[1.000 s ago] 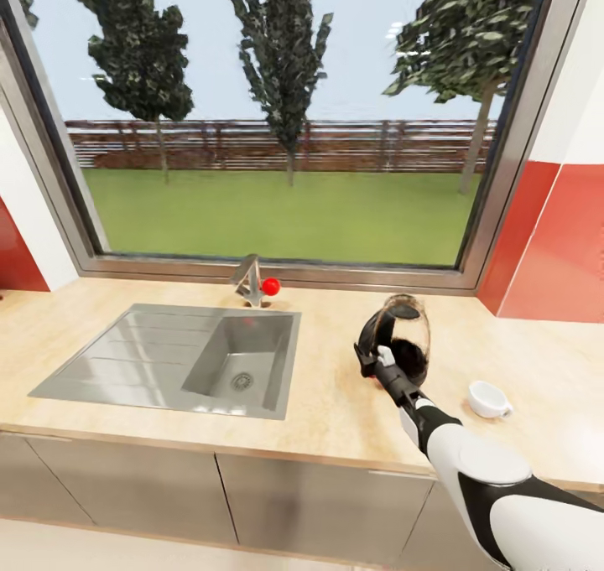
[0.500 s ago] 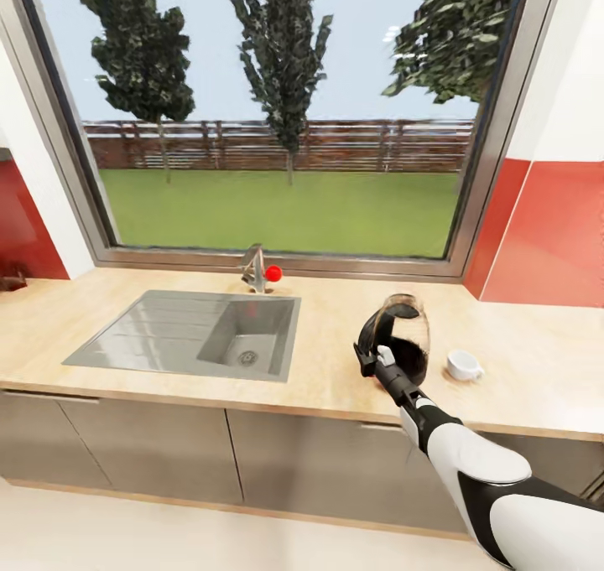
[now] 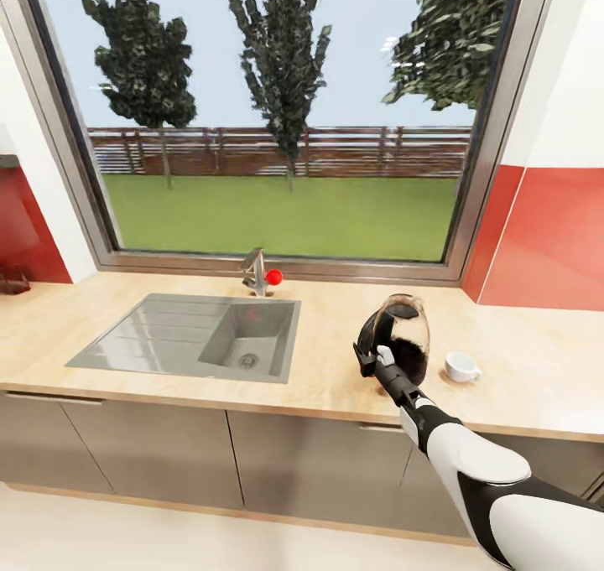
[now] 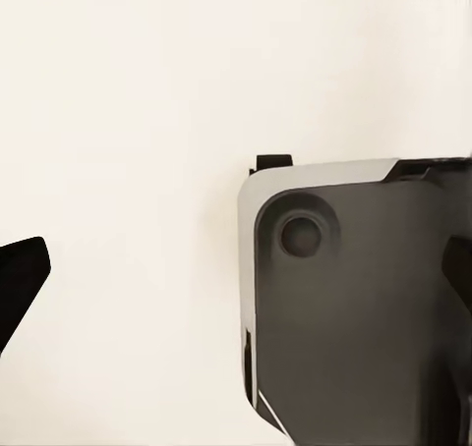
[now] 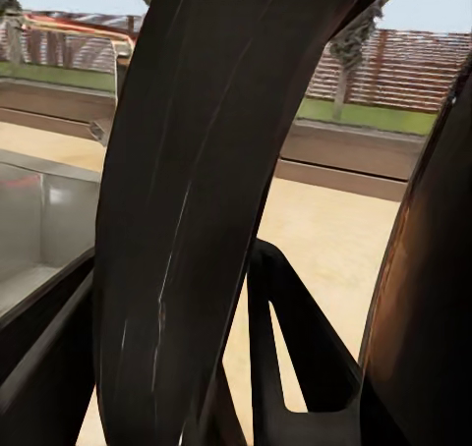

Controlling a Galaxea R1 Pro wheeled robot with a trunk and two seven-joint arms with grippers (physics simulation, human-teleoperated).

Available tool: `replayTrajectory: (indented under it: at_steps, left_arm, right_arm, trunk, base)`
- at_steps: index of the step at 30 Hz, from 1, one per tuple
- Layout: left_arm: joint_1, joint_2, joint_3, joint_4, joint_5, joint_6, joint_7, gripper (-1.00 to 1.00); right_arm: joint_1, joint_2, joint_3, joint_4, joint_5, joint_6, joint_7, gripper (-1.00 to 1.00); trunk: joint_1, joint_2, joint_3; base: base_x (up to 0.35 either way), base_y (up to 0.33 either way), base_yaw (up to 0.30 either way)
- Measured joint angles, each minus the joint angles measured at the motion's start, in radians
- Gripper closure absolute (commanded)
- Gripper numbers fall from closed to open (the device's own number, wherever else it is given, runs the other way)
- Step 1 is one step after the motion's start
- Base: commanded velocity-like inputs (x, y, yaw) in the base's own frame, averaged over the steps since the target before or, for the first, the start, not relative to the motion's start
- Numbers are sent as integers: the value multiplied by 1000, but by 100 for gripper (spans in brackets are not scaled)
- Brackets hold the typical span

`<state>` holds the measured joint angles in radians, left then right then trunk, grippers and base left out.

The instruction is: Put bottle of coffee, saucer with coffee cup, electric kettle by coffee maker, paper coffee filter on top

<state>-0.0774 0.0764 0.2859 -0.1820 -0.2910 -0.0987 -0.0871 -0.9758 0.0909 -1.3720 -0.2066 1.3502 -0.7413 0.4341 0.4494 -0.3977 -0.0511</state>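
Head view first: the right pincer (image 3: 375,359) is clamped on the black handle of the electric kettle (image 3: 403,337), which hangs above the worktop (image 3: 335,386) just right of the sink (image 3: 193,336). The kettle isn't sitting level. Its long axis leans, lid end up and tipped away toward the window (image 3: 285,118), base end lower and nearer the robot, with the handle facing left toward the sink. The coffee cup (image 3: 461,366) stands upright on the worktop just right of the kettle, not touching it, its handle pointing right. The tap (image 3: 255,272) with its red knob sits behind the sink.

Left wrist view: pale blank surface plus a grey-and-black robot body part (image 4: 364,308). Two dark fingertips (image 4: 20,284) of the left pincer poke in at opposite edges, wide apart, so it's open.

Right wrist view: super close on the kettle's dark handle (image 5: 197,200), running up through the frame with the finger (image 5: 295,338) behind it, worktop, sink and window frame beyond.
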Motion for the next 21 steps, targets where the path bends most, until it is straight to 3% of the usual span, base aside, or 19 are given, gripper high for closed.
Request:
replayTrajectory:
  at_steps: [10, 15, 21]
  left_arm:
    - [0, -1, 3, 0, 1, -2, 0, -100]
    - [0, -1, 3, 0, 2, -2, 0, -100]
    - [0, -1, 3, 0, 2, -2, 0, -100]
  right_arm:
    - [0, 11, 3, 4, 3, -1, 6, 100]
    - [0, 12, 3, 5, 4, 0, 54, 100]
    - [0, 12, 3, 5, 2, 0, 62, 100]
  trunk:
    - [0, 0, 16]
    - [0, 0, 23]
    - [0, 0, 32]
  base:
    - [0, 0, 0]
    - [0, 0, 0]
    - [0, 0, 15]
